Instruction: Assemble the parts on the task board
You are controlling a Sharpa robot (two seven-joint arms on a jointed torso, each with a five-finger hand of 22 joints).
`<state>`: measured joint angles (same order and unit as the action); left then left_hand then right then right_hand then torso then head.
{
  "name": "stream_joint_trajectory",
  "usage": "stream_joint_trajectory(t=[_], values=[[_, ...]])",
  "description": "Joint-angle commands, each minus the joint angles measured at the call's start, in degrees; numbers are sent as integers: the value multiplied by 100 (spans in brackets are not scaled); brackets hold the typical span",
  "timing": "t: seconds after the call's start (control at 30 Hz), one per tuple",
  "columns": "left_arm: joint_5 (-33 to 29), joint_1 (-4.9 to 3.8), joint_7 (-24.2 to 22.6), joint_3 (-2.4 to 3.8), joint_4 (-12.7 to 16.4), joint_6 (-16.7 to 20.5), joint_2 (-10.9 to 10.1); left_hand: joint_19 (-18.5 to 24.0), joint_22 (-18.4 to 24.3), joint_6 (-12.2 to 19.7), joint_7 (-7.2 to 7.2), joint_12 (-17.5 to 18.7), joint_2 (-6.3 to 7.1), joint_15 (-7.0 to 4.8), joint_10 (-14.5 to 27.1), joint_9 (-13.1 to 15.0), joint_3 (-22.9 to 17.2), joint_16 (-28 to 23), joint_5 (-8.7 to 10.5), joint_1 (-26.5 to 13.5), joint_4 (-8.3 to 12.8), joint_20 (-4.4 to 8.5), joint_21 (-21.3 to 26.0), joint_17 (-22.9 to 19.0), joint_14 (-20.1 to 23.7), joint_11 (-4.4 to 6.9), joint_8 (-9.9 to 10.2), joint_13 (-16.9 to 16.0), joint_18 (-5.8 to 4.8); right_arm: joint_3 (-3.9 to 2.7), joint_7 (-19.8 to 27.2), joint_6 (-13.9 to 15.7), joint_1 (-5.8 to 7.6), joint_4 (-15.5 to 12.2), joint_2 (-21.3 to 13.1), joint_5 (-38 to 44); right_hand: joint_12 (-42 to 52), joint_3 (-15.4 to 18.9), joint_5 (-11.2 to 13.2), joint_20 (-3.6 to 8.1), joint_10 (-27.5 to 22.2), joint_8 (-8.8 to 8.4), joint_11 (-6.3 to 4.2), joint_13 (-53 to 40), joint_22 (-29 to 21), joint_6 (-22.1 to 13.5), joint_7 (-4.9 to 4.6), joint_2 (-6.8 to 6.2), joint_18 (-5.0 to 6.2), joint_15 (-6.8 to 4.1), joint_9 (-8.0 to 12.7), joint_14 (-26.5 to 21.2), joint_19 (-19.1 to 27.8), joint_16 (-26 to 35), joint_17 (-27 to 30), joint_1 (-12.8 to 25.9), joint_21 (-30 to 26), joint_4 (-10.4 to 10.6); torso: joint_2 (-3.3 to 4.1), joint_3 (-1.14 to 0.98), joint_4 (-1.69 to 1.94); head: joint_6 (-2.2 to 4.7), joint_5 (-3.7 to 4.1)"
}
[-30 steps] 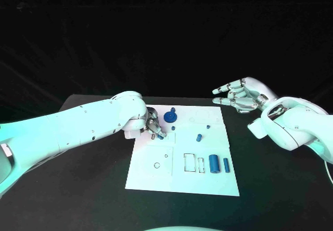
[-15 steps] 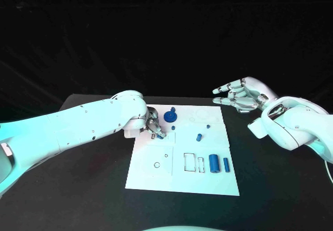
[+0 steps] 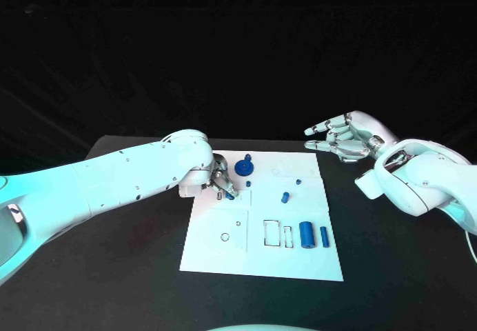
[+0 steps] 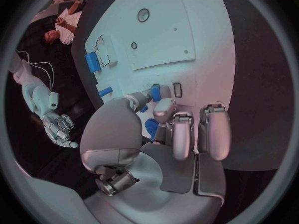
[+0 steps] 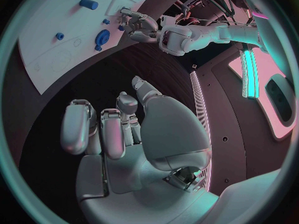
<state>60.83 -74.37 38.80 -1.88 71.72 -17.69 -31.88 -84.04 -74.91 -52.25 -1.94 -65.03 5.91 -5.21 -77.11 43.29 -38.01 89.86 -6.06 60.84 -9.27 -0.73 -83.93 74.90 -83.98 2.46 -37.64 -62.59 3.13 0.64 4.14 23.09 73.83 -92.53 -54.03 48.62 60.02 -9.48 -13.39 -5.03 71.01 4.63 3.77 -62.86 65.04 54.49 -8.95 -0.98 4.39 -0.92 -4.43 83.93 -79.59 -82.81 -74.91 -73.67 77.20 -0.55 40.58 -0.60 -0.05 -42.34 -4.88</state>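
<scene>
Blue part pinched in left hand over task board.

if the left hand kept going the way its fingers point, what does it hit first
Probably the small blue part at its fingertips, then the task board under it. The left hand points down at the board's upper left; whether it already touches the board is unclear.

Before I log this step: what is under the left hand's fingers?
The left hand pinches a small blue part low over the task board, beside a small rectangular slot. The board under the palm is covered.
</scene>
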Motion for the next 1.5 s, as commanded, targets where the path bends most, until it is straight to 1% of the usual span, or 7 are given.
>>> stream_joint_trajectory(t=[0.03,0.43,0.7,0.83,1.03,1.43,1.5], values=[[-10,52,99,-46,-65,-281,52,-251,-628,-109,54,-38,-29,-55,-51,-6,-273,14,12,-149,235,13,-35,1510,-602,6,26,-14,-110,0,1,-73,-3,-11,4,15,-9,19,22,-2,-24,32,-6,6,-6,37,3,-4,60,10,1,386,22,28,-598,36,-39,3,5,1,-6,2,-6],[-56,52,97,-56,-176,-362,147,-268,-670,-194,78,-71,39,-71,-70,-5,70,14,28,-461,109,27,-56,1510,-602,24,41,-32,-118,0,1,-82,-3,-27,-3,11,-7,37,24,-2,-23,33,-5,10,-8,38,2,8,60,11,1,385,22,33,-593,62,-41,32,5,3,-3,-18,9],[-76,52,102,-59,-224,-419,160,-282,-706,-275,78,-83,76,-73,-80,-10,749,14,51,-746,-82,35,-72,1510,-602,25,66,-27,-125,0,1,-81,-2,-17,-10,3,-1,68,31,-4,-22,33,-4,15,-11,37,4,25,60,12,2,385,21,36,-593,102,-45,79,2,4,2,-21,11],[-137,52,108,-60,-250,-435,160,-324,-816,-315,100,-72,211,-86,-82,-9,1454,14,223,-971,-274,44,-142,1510,-602,37,81,-2,-150,0,-11,-84,-2,-23,-10,2,24,139,174,-3,-12,36,-7,13,-14,37,11,46,61,10,1,386,19,43,-588,151,-50,158,3,7,2,-19,11],[-161,52,106,-60,-271,-420,158,-323,-819,-331,112,-74,127,-96,-83,-4,2149,14,303,-894,-433,64,-137,1510,-602,56,107,11,-148,0,-12,-80,-2,-33,-17,2,25,171,214,-2,-17,35,-7,19,-22,32,12,46,62,10,2,386,22,47,-586,159,-56,182,2,5,2,-23,10],[-155,52,96,-32,-169,-330,80,-316,-804,-352,123,-75,-2,-107,-87,9,2587,14,317,-666,-496,69,-120,1510,-602,62,114,24,-144,0,-11,-92,-2,-34,-26,2,25,171,214,-2,-17,35,-7,19,-22,32,12,46,62,10,2,386,22,47,-586,159,-56,182,-1,7,-2,-17,8],[-154,51,94,-8,-96,-280,22,-314,-798,-359,125,-73,-97,-109,-88,15,2826,14,317,-546,-542,71,-112,1510,-602,64,120,34,-142,0,-11,-93,-2,-29,-25,2,25,171,214,-2,-17,35,-7,19,-22,32,12,46,62,10,2,386,22,47,-586,159,-56,182,1,9,-1,-10,13]])
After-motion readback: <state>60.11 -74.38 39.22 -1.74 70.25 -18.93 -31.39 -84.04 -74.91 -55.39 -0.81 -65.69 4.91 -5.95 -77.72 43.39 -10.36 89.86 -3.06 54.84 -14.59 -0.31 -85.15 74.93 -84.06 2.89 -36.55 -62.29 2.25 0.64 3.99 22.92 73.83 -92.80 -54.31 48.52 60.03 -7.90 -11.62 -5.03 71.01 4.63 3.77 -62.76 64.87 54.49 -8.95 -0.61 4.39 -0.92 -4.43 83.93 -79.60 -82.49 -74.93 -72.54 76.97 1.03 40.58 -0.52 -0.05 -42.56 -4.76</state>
